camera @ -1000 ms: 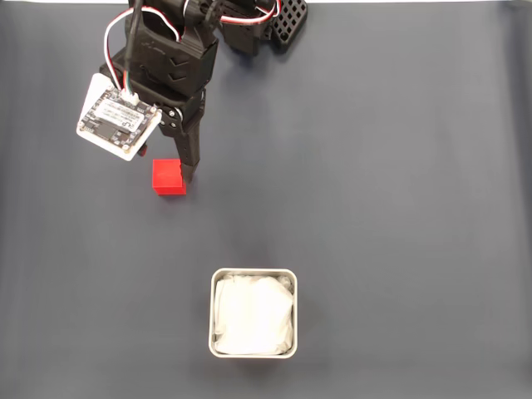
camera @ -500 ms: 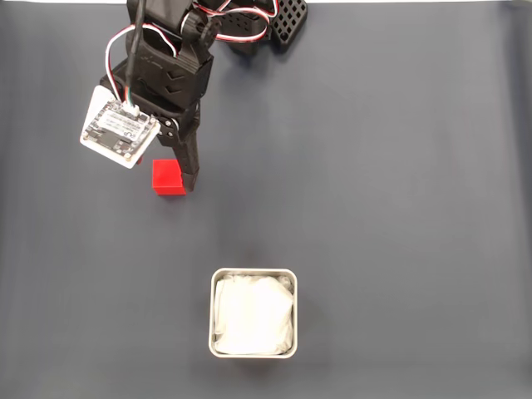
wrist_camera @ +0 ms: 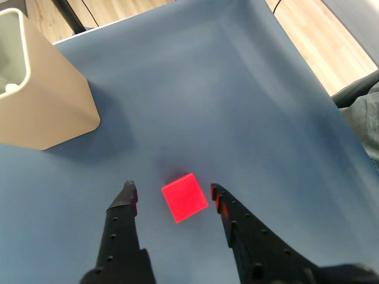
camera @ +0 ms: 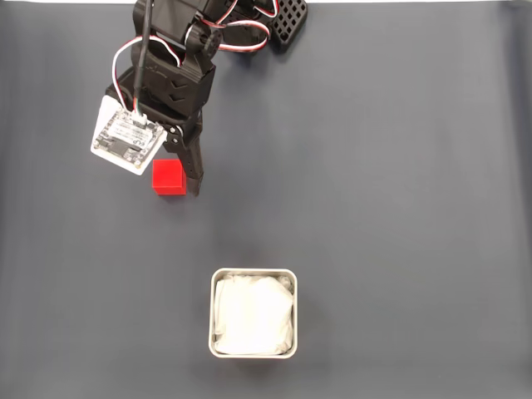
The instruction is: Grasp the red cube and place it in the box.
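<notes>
Dark blue-grey cloth (camera: 399,166) covers the whole table, and in the wrist view wooden floor (wrist_camera: 331,41) shows past its far edge. Closest to the wrist camera is the gripper (wrist_camera: 172,192), with two black fingers (wrist_camera: 121,231) pointing forward and spread wide apart. Between their tips sits the red cube (wrist_camera: 185,197), flat on the cloth, with a small gap on each side, so the fingers are not touching it. A bit of red light shines on the inside of the right finger. Farther back on the left in that view stands the box (wrist_camera: 41,112), showing a pale side wall and a rounded corner. From the fixed view looking down, the red cube (camera: 169,177) is in the upper left part of the cloth, and one black finger (camera: 192,162) stands just beside its right side. A white circuit board (camera: 127,137) with tiny print, too small to read, hangs on the arm above the cube. The box (camera: 253,273) is well apart from the cube, low in the middle, with a silvery rim and crinkly white lining inside.
</notes>
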{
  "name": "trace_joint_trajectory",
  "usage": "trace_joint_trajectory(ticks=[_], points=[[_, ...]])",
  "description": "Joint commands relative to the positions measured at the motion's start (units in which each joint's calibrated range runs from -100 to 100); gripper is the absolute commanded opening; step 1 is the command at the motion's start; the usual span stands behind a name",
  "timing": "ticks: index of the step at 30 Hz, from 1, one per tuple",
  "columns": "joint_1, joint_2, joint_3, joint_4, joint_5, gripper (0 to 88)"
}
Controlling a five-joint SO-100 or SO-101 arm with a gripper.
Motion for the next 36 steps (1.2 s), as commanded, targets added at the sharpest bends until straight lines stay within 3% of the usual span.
trace_joint_trajectory(ticks=[1, 36], points=[[1.07, -0.15, 0.32, -1.86, 0.54, 29.8], [2.35, 5.4, 9.17, -13.49, 2.39, 32.5]])
